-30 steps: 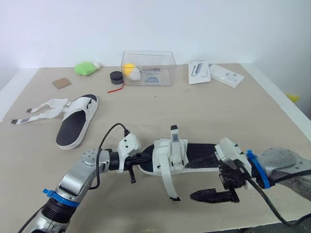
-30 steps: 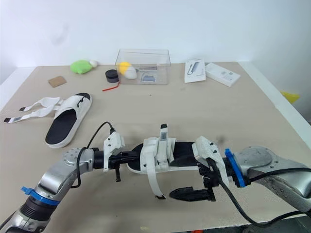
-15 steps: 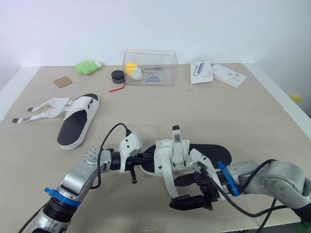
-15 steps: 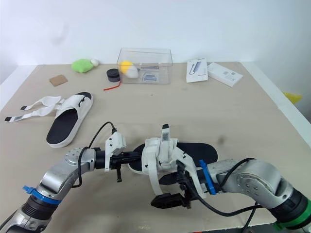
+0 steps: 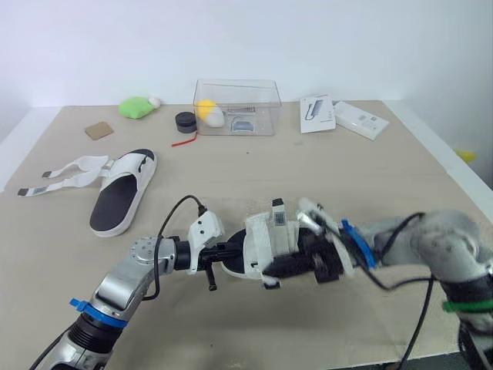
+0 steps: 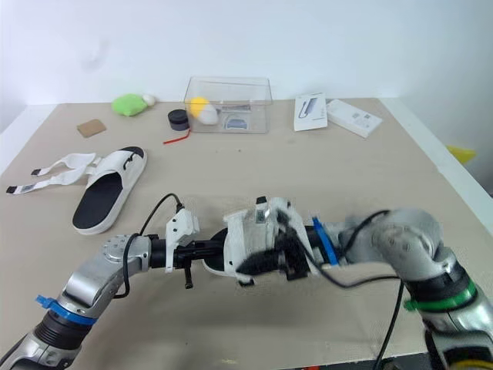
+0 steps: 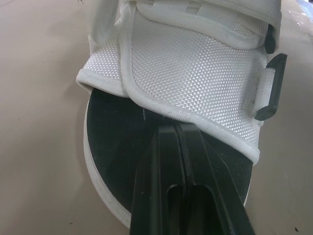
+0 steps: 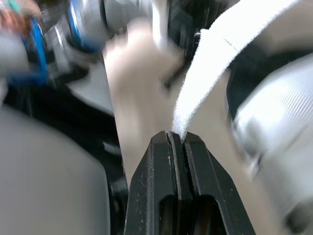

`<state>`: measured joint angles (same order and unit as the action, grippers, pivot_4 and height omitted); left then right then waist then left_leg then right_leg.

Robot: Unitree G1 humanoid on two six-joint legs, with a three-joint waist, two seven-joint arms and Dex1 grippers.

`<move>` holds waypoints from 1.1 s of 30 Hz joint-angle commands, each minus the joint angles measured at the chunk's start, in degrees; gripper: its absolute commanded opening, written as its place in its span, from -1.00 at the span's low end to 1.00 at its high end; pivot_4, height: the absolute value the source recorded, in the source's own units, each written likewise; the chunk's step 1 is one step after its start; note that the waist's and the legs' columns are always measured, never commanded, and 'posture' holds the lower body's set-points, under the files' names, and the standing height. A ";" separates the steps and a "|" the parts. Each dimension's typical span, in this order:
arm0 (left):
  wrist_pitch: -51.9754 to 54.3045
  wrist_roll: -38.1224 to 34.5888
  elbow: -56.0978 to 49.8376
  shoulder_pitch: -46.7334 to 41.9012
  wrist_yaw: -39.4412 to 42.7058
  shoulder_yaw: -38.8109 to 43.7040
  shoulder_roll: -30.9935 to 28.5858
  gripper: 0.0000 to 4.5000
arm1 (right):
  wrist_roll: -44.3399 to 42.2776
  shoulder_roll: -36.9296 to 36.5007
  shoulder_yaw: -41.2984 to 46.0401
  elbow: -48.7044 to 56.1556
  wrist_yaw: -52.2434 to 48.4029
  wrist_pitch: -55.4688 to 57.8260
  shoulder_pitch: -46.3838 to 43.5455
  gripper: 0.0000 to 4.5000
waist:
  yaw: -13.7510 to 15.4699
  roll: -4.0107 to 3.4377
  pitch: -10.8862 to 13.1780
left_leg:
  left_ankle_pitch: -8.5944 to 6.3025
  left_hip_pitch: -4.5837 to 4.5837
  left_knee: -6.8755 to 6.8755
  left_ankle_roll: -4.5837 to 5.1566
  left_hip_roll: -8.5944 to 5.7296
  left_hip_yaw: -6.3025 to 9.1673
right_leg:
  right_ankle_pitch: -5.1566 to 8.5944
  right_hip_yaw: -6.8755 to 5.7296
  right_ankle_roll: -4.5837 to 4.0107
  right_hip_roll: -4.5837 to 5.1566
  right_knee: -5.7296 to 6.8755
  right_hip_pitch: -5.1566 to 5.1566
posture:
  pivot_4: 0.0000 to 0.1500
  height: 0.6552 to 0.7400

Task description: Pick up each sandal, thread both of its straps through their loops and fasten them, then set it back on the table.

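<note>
Near the table's (image 5: 231, 173) front edge, the left gripper (image 7: 178, 128) is pressing its closed fingers onto the sandal's (image 5: 266, 245) black footbed at the toe, as its wrist view is showing. The right gripper (image 8: 178, 137) is pinching a white strap (image 8: 215, 63), which the head views are blurring. The second sandal (image 5: 115, 196) is lying well apart, straps spread.
</note>
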<state>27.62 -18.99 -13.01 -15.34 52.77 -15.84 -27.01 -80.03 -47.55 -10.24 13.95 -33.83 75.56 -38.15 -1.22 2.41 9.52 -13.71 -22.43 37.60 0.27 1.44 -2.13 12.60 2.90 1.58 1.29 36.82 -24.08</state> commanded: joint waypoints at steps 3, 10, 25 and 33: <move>0.45 1.45 2.56 0.09 0.43 -2.55 0.42 -1.00 | 1.53 8.10 4.27 -19.23 13.03 7.08 -10.69 -0.99 | 0.21 0.04 -0.03 | 0.03 -0.02 0.01 0.04 -0.02 -0.06 | -0.04 0.09 -0.01 0.01 0.00 -0.02 | 1.00 1.00; 0.30 1.67 2.59 -0.01 0.82 -2.26 0.25 -1.00 | 2.32 12.50 6.94 -21.30 17.71 16.12 -9.69 -0.99 | 0.27 0.00 -0.10 | -0.03 -0.61 0.04 0.13 -0.21 0.05 | -0.30 -0.07 0.03 0.25 -0.12 -0.35 | 1.00 1.00; -0.01 2.03 2.59 0.22 0.93 -2.18 -0.01 -1.00 | -16.01 9.53 2.47 -22.40 26.21 16.89 -9.03 -0.99 | 0.07 0.00 -0.10 | -0.03 -0.64 0.09 0.15 -0.16 0.09 | -0.19 -0.09 0.39 0.17 -0.27 -0.31 | 1.00 1.00; -0.38 2.18 3.19 -0.24 1.11 -2.37 0.26 -1.00 | -29.59 6.67 -2.17 -23.37 35.00 11.07 -9.28 -0.99 | 0.04 0.00 -0.10 | -0.03 -0.65 0.12 0.16 -0.15 0.10 | -0.22 -0.09 0.42 0.16 -0.29 -0.30 | 1.00 1.00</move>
<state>26.24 -18.53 -11.79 -16.36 54.25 -16.50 -26.31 -105.18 -39.70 -11.97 -9.52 -0.41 88.38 -46.16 -1.18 2.41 9.42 -13.74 -23.09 37.73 0.43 1.29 -2.04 12.37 2.82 2.01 1.45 36.53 -24.38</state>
